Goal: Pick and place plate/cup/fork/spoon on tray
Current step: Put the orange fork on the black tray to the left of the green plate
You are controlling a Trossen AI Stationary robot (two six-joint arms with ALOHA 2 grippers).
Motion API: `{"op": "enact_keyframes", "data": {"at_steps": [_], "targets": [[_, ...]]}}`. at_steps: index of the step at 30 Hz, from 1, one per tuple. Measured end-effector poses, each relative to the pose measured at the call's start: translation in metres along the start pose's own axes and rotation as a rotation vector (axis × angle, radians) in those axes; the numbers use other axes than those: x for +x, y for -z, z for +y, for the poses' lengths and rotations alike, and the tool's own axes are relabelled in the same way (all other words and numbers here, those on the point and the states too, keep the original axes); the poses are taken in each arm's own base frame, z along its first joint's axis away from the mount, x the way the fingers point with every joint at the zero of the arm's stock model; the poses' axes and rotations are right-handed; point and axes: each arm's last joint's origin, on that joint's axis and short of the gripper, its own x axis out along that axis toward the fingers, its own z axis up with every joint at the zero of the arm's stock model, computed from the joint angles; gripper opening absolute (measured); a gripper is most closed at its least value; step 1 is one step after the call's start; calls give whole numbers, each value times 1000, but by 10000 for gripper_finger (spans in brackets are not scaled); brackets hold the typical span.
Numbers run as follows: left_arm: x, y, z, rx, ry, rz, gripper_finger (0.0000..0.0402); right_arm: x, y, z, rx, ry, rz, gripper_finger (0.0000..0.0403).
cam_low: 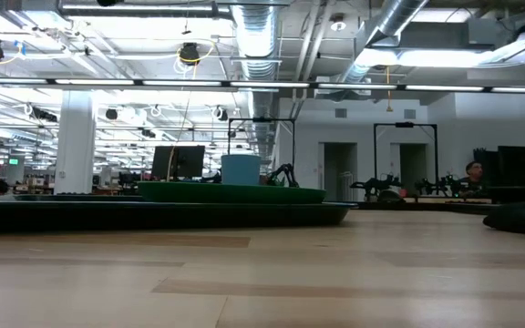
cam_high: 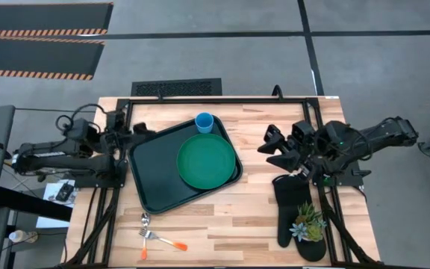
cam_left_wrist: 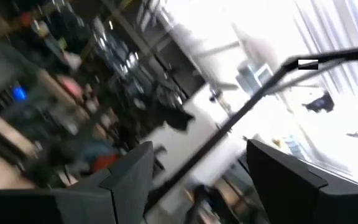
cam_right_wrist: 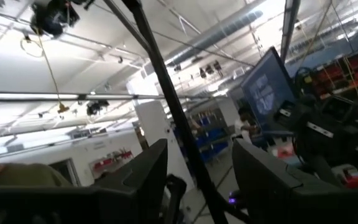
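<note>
The green plate (cam_high: 206,161) lies flat on the dark tray (cam_high: 155,175), toward its right side. The blue cup (cam_high: 204,122) stands on the tray's far corner; plate (cam_low: 231,192) and cup (cam_low: 241,169) also show in the low view. The fork (cam_high: 166,240) with its orange handle and the spoon (cam_high: 145,228) lie crossed on the table near the front edge, left of centre. My left gripper (cam_high: 142,131) is open and empty at the tray's far left corner, raised. My right gripper (cam_high: 269,148) is open and empty, right of the tray, raised.
A black oven mitt (cam_high: 290,209) lies on the table's right side, with a small succulent plant (cam_high: 308,222) on its near end. Bare wood lies between the tray and the mitt and along the front edge.
</note>
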Motion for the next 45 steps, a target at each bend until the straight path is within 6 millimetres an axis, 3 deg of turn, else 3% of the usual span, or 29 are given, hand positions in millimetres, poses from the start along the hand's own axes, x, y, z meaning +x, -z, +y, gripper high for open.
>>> {"op": "enact_keyframes", "data": {"at_steps": [5, 9, 16, 22, 27, 35, 45], "targets": [[14, 14, -5, -90, 90, 92, 245, -4, -1, 0, -1, 20, 34, 204], [18, 13, -17, -66, 193, 47, 245, -4, -1, -2, -5, 29, 35, 204], [21, -11, -56, 94, 253, -41, 245, -3, 0, -4, -47, 36, 37, 204], [18, -42, -90, 273, 151, -15, 245, -4, -4, -8, -62, 58, 23, 204], [5, -70, -115, 420, -8, 6, 245, -5, -6, -13, -73, 80, 15, 204], [-29, -109, -151, 588, -123, -13, 245, -7, -11, -23, -95, 144, -14, 204], [-78, -143, -174, 765, -343, -88, 245, -14, -26, -37, -140, 265, -88, 204]]}}
